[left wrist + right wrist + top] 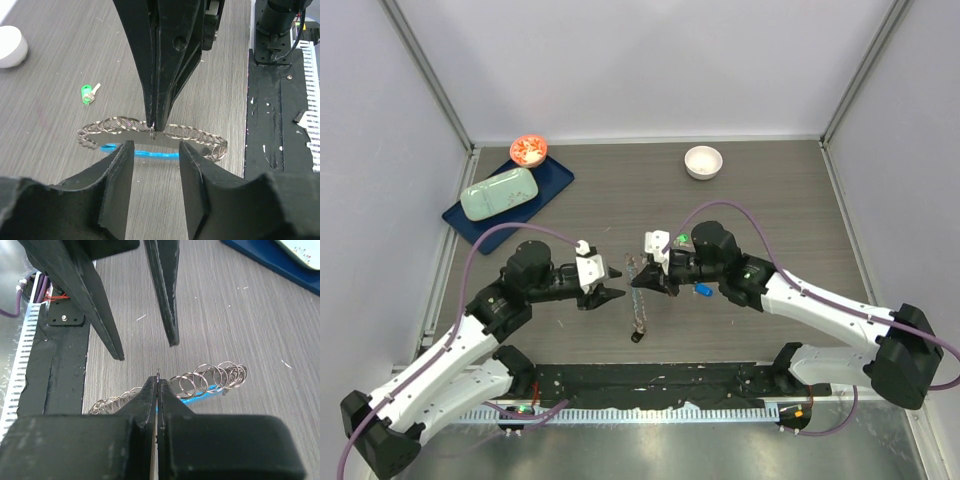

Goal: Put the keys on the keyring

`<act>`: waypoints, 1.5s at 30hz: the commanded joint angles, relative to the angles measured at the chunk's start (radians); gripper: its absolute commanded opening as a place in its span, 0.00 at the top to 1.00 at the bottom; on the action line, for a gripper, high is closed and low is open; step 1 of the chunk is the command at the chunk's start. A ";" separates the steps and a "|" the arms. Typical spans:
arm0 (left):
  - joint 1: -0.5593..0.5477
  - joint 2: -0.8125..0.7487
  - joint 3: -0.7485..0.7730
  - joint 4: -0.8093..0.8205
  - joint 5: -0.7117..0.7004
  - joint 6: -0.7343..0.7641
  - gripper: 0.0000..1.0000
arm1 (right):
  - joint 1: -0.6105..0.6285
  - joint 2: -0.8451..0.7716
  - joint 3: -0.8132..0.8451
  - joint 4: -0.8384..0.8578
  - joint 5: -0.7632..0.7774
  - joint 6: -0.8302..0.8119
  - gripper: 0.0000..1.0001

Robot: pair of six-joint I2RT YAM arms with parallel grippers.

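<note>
A grey wood-grain laminate table top (760, 200) forms the floor of a boxed-in cell. Plain, pale lavender-white wall panels close it in at the back (650, 60), on the left (370, 150) and on the right (920, 120). Slim silvery aluminium posts (430, 72) rise at the two back corners. Along the near edge lie a flat black mounting strip (650, 378) flecked with white scuffs, a white toothed plastic strip (650, 412) and a brushed grey metal ledge (650, 455). The light is soft and even, and shadows are faint.
</note>
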 commanded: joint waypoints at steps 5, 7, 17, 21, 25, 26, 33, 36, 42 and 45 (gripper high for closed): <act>0.012 0.072 0.007 0.107 0.056 -0.013 0.58 | 0.003 -0.040 -0.006 0.133 0.003 0.022 0.99; 0.012 0.080 0.009 0.114 0.048 -0.016 0.58 | 0.003 -0.043 -0.007 0.139 0.002 0.024 0.99; 0.018 0.109 0.013 0.108 0.063 -0.026 0.65 | 0.004 -0.050 -0.014 0.156 -0.012 0.027 0.99; 0.018 0.126 0.021 0.090 0.075 -0.022 0.68 | 0.003 -0.058 -0.018 0.167 -0.020 0.030 0.99; 0.018 0.137 0.032 0.073 0.088 -0.018 0.78 | 0.003 -0.063 -0.024 0.176 -0.032 0.031 0.99; 0.018 0.140 0.033 0.070 0.092 -0.016 0.80 | 0.003 -0.061 -0.024 0.176 -0.037 0.034 0.99; 0.018 0.135 0.035 0.064 0.097 -0.009 1.00 | 0.004 -0.064 -0.024 0.174 -0.058 0.036 0.99; 0.021 0.121 0.027 0.076 0.077 -0.012 1.00 | 0.003 -0.066 -0.026 0.177 -0.055 0.043 0.95; 0.027 0.082 -0.020 0.176 0.019 -0.076 1.00 | 0.003 -0.107 -0.055 0.234 0.020 0.102 0.51; 0.027 0.063 -0.043 0.232 -0.010 -0.154 1.00 | 0.003 -0.151 -0.072 0.231 0.074 0.134 0.43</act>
